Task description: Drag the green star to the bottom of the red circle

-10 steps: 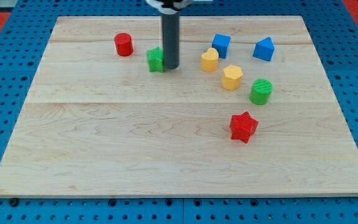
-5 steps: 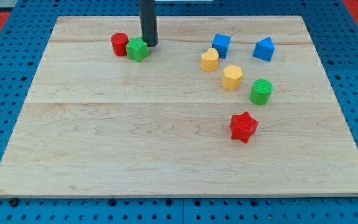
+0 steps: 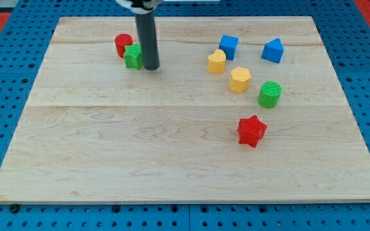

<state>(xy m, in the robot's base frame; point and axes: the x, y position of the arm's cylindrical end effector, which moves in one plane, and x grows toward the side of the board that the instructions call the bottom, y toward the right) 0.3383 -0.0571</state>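
The green star (image 3: 132,56) sits at the board's upper left, touching the lower right side of the red circle (image 3: 123,44). My tip (image 3: 151,67) rests on the board just to the right of the green star, touching or nearly touching it. The dark rod rises from there out of the view's top.
To the right lie a yellow block (image 3: 216,62), a yellow hexagon (image 3: 240,79), a blue cube (image 3: 229,46), a blue triangular block (image 3: 273,50), a green cylinder (image 3: 270,94) and a red star (image 3: 251,130). The wooden board (image 3: 172,160) lies on a blue pegboard.
The tip pushed the green star left and up to the red circle, nudging the circle slightly. The tip then slid down, and the star shifted to the circle's lower right.
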